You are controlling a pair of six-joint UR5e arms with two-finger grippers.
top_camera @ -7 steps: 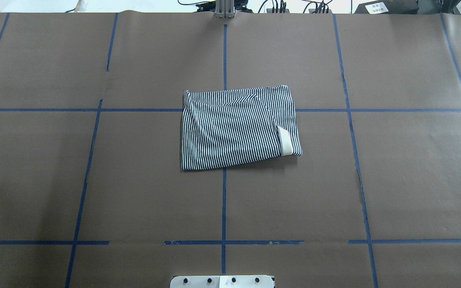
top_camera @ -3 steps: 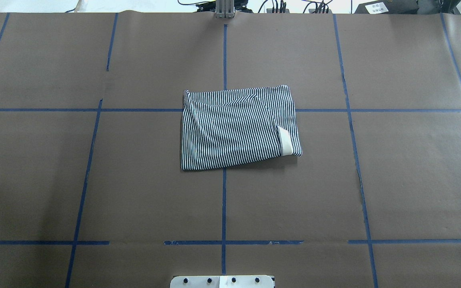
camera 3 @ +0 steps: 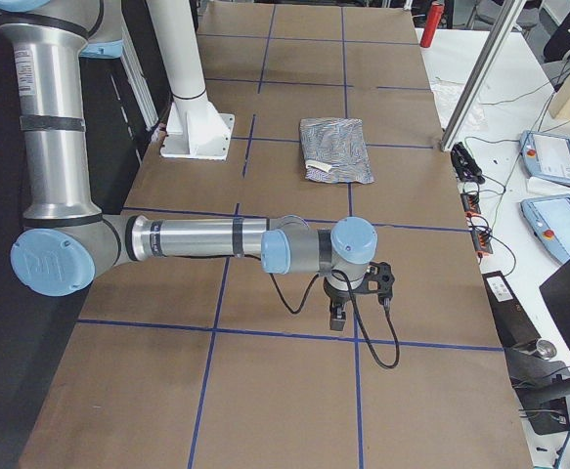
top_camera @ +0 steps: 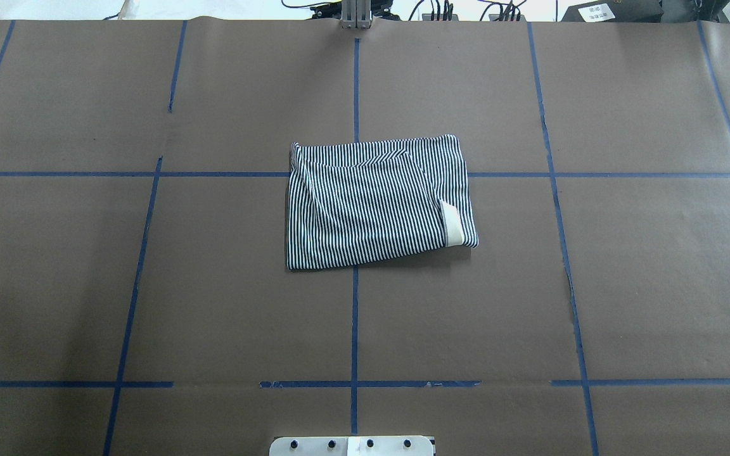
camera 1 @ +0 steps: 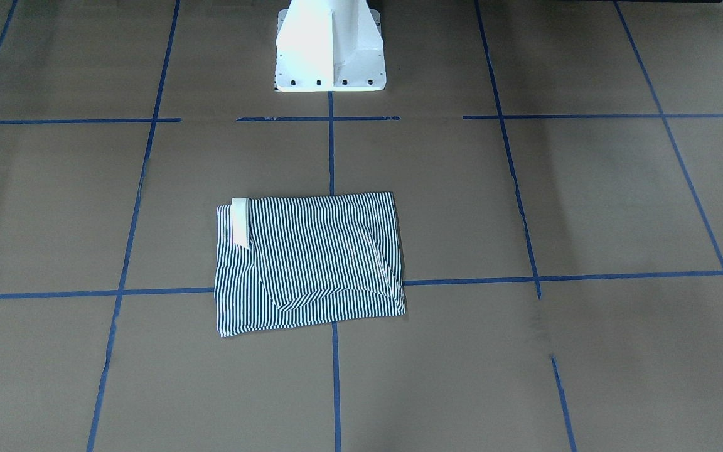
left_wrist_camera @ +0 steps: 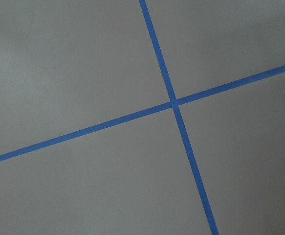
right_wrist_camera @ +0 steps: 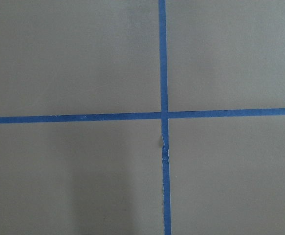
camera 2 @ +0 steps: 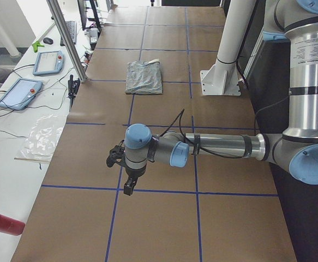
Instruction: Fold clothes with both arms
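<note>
The clothes, one navy-and-white striped shirt (top_camera: 371, 202), lie folded into a flat rectangle at the middle of the table, with a strip of cream collar (top_camera: 452, 225) showing at one corner. The shirt (camera 1: 311, 263) has nothing touching it. My left arm (camera 2: 219, 146) stretches out low over the table's left end, far from the shirt (camera 2: 144, 77); its gripper (camera 2: 129, 188) points down and I cannot tell its state. My right arm (camera 3: 197, 239) mirrors it at the right end, its gripper (camera 3: 337, 320) also unreadable. Both wrist views show only brown paper and blue tape.
Brown paper with a blue tape grid (top_camera: 355, 316) covers the table. The white pedestal (camera 1: 330, 47) stands at the robot's edge. A side bench holds tablets (camera 2: 19, 93), a red can (camera 2: 3, 222) and a metal post (camera 2: 66, 38).
</note>
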